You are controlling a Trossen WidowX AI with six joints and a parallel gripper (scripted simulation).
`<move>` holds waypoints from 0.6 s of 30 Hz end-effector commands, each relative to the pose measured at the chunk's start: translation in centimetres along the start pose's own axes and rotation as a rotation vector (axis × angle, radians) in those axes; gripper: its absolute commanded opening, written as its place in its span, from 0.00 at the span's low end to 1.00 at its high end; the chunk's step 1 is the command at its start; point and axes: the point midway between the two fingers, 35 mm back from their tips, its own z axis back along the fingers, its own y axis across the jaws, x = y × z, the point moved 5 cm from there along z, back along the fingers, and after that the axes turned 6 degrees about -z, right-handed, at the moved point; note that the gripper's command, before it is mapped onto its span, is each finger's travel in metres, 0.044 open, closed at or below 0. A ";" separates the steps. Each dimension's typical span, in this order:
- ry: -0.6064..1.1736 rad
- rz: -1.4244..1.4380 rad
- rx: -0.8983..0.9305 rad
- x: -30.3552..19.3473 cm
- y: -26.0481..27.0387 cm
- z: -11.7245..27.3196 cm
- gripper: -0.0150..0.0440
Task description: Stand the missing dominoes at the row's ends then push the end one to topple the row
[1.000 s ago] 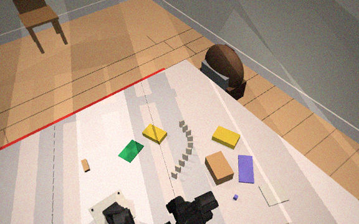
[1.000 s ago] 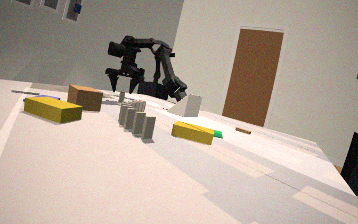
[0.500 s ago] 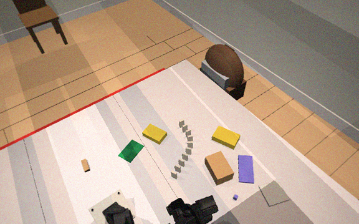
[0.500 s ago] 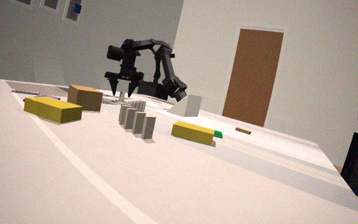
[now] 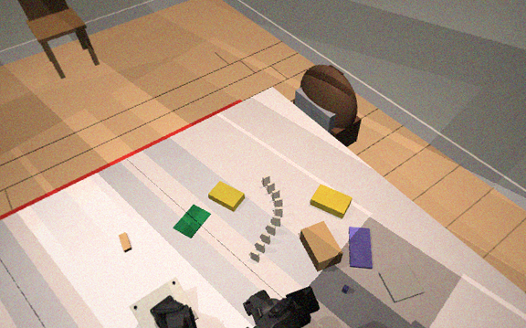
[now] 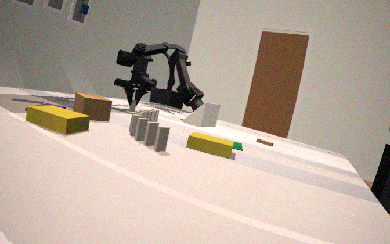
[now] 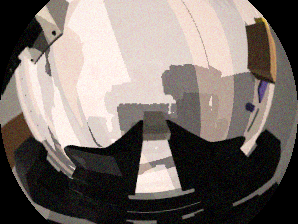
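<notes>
Domino (image 6: 133,105) (image 7: 156,125) in pincer (image 5: 260,318) (image 6: 133,106) (image 7: 154,123): wrist shows, top hides.

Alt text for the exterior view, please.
Black gripper, pointing down, closed on a grey domino behind a curved row of standing dominoes. Yellow blocks lie either side; a brown door stands beyond.

White table (image 5: 213,150) (image 6: 203,197) (image 7: 95,65): tan block (image 5: 320,245) (image 6: 97,107) (image 7: 261,52); purple slab (image 5: 361,248) just beside it, curved domino row (image 5: 275,221) (image 6: 147,133) stood near it.
</notes>
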 end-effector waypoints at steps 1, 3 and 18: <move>-0.004 0.004 -0.001 0.0 0.0 0.0 0.44; -0.004 0.004 -0.001 0.0 0.0 0.0 0.44; -0.074 0.106 -0.143 -0.6 1.1 11.4 0.44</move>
